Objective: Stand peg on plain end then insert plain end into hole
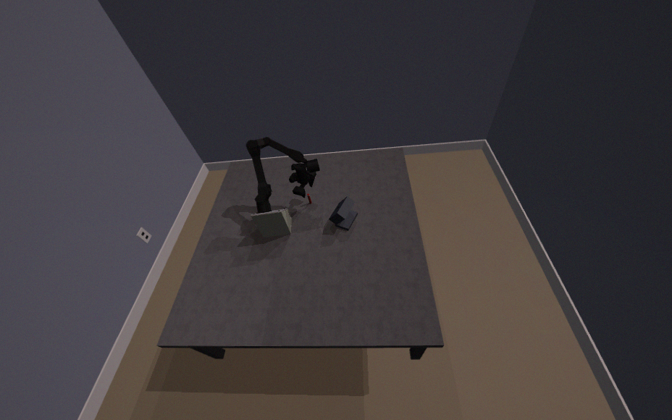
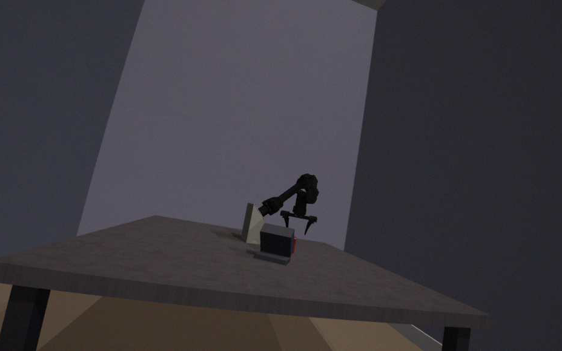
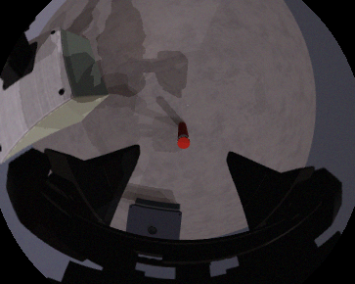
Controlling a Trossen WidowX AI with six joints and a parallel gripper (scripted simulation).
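The red peg (image 1: 309, 199) (image 2: 294, 245) (image 3: 183, 142) stands upright on the table (image 1: 302, 292) (image 2: 178, 270) (image 3: 262, 108). A pale band shows just below its top end in the wrist view. My gripper (image 1: 308, 190) (image 2: 296, 230) (image 3: 185, 153) is open and empty, pointing down above the peg. In the wrist view the peg's top shows between the two fingers, slightly beyond the line of the tips. The dark sloped panel (image 1: 342, 208) (image 2: 276, 242) (image 3: 141, 219) stands beside the peg. Its single hole (image 3: 153, 230) shows in the wrist view; the panel's lower part is hidden there by the gripper.
A pale wedge-shaped box (image 1: 274, 224) (image 2: 254, 229) (image 3: 29, 98) stands near the arm's base, on the other side of the peg from the dark panel in the top view. Shadows of the arm and the peg fall on the table.
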